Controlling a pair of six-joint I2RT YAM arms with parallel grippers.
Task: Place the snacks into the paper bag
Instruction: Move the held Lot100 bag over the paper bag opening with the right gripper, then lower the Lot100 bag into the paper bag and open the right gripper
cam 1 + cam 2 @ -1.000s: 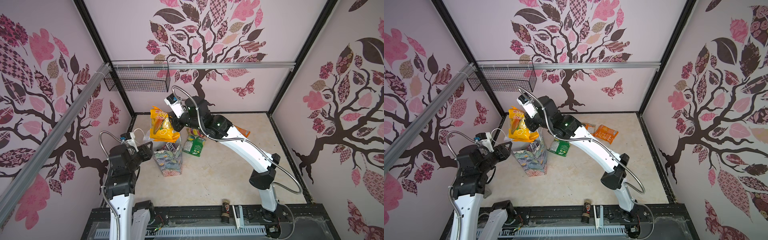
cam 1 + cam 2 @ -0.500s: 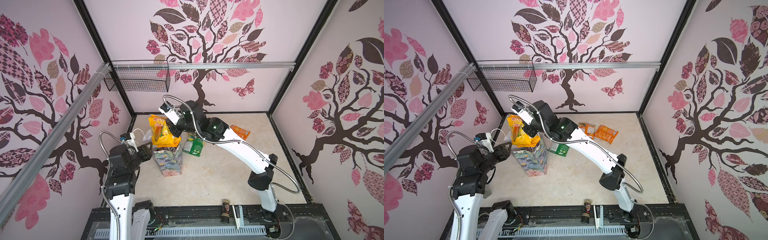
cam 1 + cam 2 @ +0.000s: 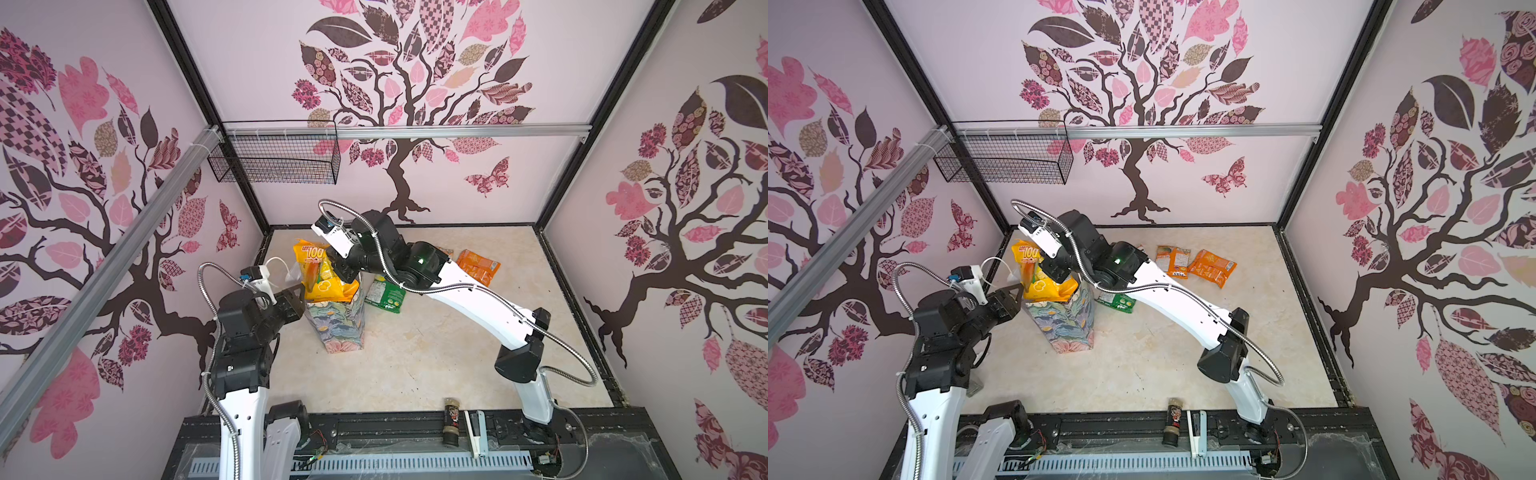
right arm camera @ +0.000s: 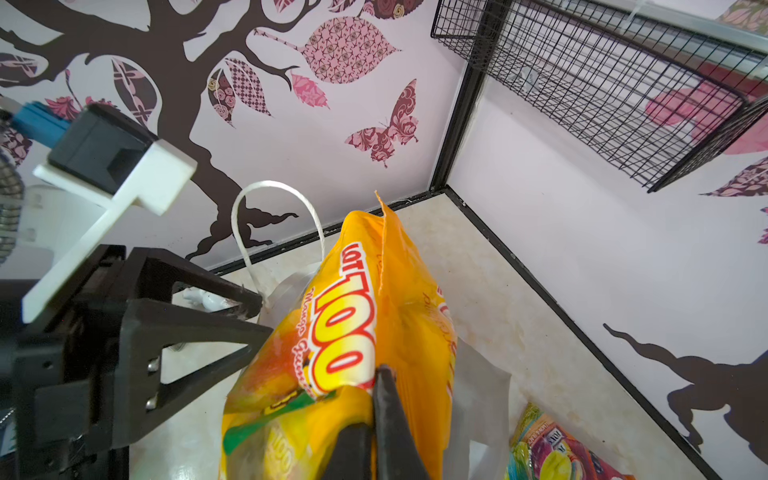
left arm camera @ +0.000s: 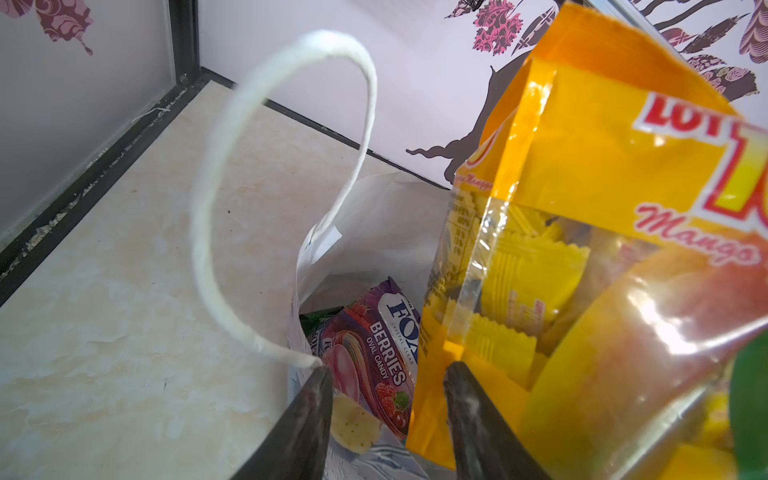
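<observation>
Right claw (image 4: 378, 386) is pinched tight on the yellow packet (image 3: 322, 276), gripping its side edge. Clock face here is read from a top view, 12 at the back wall. The packet stands near upright with its low end inside the bag (image 3: 338, 328) mouth and most of it above the rim. Left claw (image 5: 386, 370) sits at the mouth's 9 o'clock, half-wide, clamping nothing I can see. One finger (image 5: 316, 399) touches the wall by the handle (image 5: 370, 95) root. A Fox's packet (image 5: 374, 332) already lies inside.

Step in hand looks like the drop-in. Best done by going straight down, keeping the packet vertical and letting go only once it is well below the rim. The bag is tall and narrow, so a sideways push likely tips it; the left claw should steady the rim.

- **Edges:** the handle loop stands beside the packet and could snag it. The side wall is close at 9.
- **Open floor:** free from 4 to 6.
- **Left on the floor:** a green packet (image 3: 386, 293) near the bag at 2, and orange packets (image 3: 478, 266) further out at 2.
</observation>
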